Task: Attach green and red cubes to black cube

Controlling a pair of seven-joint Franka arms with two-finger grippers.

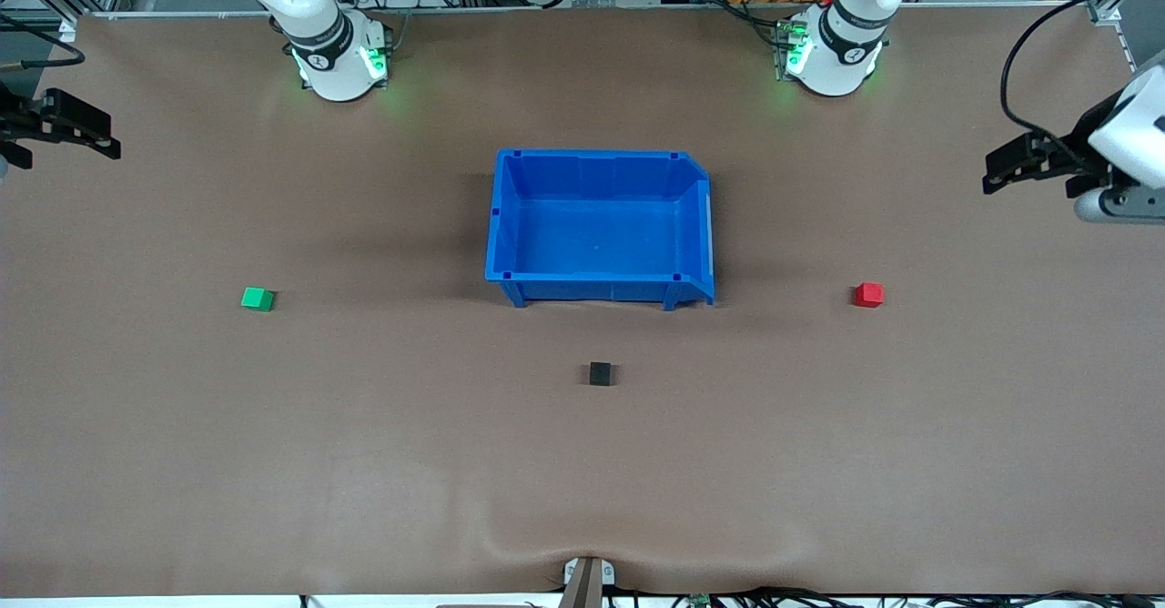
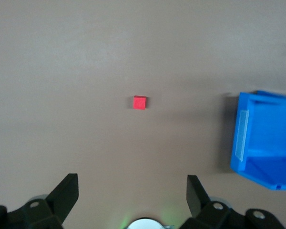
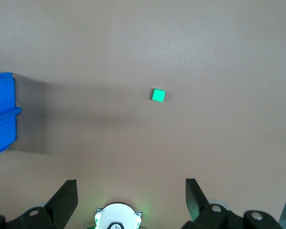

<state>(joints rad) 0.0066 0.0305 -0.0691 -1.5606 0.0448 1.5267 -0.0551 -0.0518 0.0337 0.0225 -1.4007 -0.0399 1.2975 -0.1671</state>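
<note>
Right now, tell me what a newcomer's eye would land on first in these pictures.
The blue bin at mid-table draws the eye first. Three small cubes lie apart around it: the green cube toward the right arm's end, the red cube toward the left arm's end, and the black cube nearer the front camera than the bin. Both arms are high at the table's ends, the left gripper and the right gripper open.

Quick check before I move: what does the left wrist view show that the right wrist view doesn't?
Only the left wrist view shows the red cube, lying apart from the bin, with the left gripper open above the table. Only the right wrist view shows the green cube, with the right gripper open above the table. Both show bare brown table and an edge of the blue bin. Only the left shows a sliver of the black cube.
</note>
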